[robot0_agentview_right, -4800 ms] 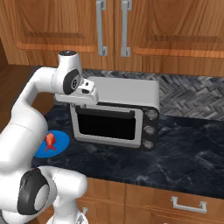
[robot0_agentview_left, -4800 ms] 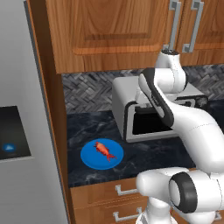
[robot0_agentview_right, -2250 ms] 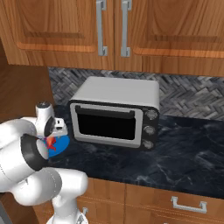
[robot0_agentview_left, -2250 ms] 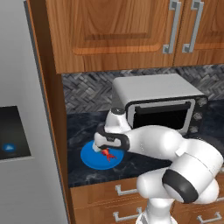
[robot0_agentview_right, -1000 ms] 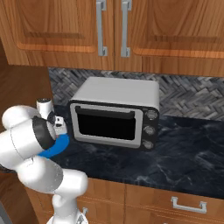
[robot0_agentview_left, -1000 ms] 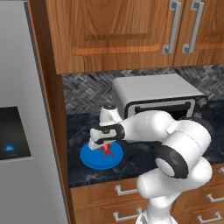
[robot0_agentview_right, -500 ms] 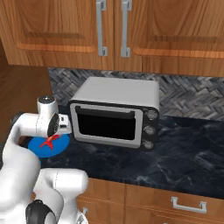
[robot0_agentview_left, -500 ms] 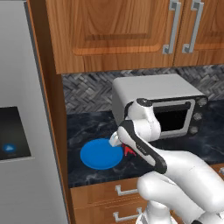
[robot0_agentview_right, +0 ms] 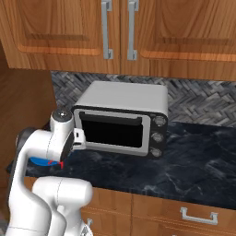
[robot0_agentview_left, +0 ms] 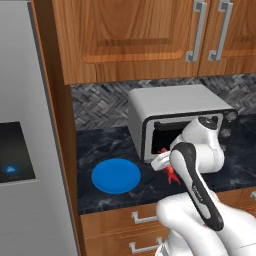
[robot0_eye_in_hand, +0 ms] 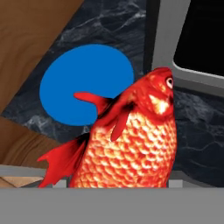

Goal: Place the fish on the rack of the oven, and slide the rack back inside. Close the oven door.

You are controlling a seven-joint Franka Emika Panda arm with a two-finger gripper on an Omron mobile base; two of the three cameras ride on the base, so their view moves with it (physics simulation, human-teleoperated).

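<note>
An orange-red fish fills the hand view, head up and forked tail down, and hides the fingertips. My gripper is shut on the fish and holds it above the dark counter, just in front of the silver toaster oven's left corner. In the right base view a red tip of the fish peeks out below my arm. The wall oven, its rack and its door are out of view.
A blue round plate lies bare on the counter left of the fish. The silver toaster oven stands against the herringbone backsplash with its door shut. Wooden cabinets hang above, and a grey fridge stands at the left.
The gripper lifted the fish off the blue plate and carried it right, to the front left of the toaster oven. The plate stays in place.
</note>
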